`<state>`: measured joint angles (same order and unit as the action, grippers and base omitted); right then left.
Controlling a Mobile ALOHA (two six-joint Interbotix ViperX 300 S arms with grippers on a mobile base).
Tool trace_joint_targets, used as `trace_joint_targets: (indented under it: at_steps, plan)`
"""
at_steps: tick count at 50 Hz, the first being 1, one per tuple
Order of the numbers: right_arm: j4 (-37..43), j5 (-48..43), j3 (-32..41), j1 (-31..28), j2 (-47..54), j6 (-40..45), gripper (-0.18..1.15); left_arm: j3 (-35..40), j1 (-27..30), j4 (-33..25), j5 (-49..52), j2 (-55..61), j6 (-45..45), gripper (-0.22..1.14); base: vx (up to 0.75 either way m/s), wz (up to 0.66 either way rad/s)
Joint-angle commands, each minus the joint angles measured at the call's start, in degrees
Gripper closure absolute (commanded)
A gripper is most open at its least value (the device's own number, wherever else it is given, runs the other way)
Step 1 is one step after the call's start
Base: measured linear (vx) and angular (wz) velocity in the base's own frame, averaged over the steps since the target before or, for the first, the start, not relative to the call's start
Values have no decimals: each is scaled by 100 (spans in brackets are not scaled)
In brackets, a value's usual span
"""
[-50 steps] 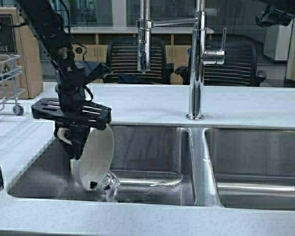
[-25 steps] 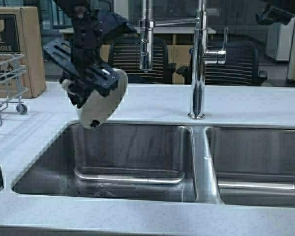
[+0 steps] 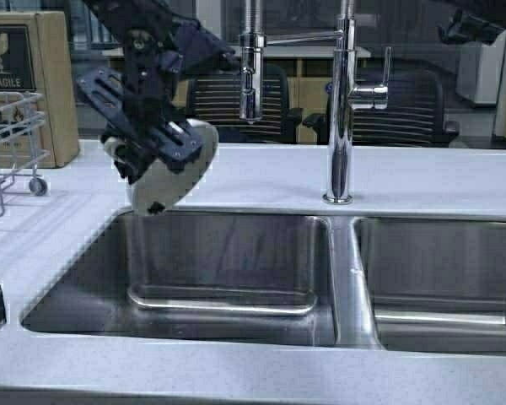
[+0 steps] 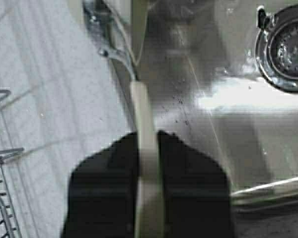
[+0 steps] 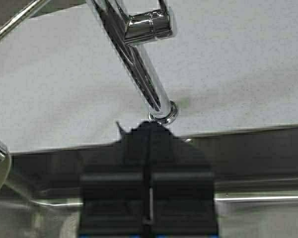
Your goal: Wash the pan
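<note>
- Left gripper (image 3: 143, 156) clamped on the pan (image 3: 173, 169) at its rim; wrist view shows the white edge pinched between the dark fingers (image 4: 188, 188).
- Pan held on edge, tilted, in the air above the far-left corner of the left sink basin (image 3: 228, 253), just over the countertop (image 3: 261, 177) edge.
- Spray head of the faucet (image 3: 249, 76) hanging to the right of the pan, slightly higher; no water seen running.
- Drain (image 4: 285, 52) visible in the basin floor, wet sheen around it.
- Right gripper (image 5: 149, 198) pressed shut on nothing, hovering high up, well to the right of the faucet; probably waiting to work the lever.
- Wire rack (image 3: 8, 143) on the far-left counter, well apart.
- Advice: keep grip firm on the thin rim, keep pan over the basin so drips fall inside, angle the inner face toward the spray head.
</note>
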<state>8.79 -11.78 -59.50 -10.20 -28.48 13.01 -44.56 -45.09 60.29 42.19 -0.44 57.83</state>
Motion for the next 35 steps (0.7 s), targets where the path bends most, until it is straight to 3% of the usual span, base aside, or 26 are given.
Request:
trace_joint_targets:
  at_steps: [1, 15, 26, 35]
  plan:
    - [0, -62, 62, -9, -35, -9, 91, 53, 299, 70, 26, -1037, -325, 89, 0, 0]
    - [0, -88, 88, 0, -9, -18, 91, 105, 2004, -158, -149, -2733, -1978, 89, 0, 0]
    - [0, -88, 114, -9, 9, -9, 91, 88, 3524, -861, -914, -2953, -3621, 89, 0, 0]
    - [0, -97, 123, -9, 0, -9, 91, 97, 4412, -1187, -1503, -2769, -4148, 88, 0, 0]
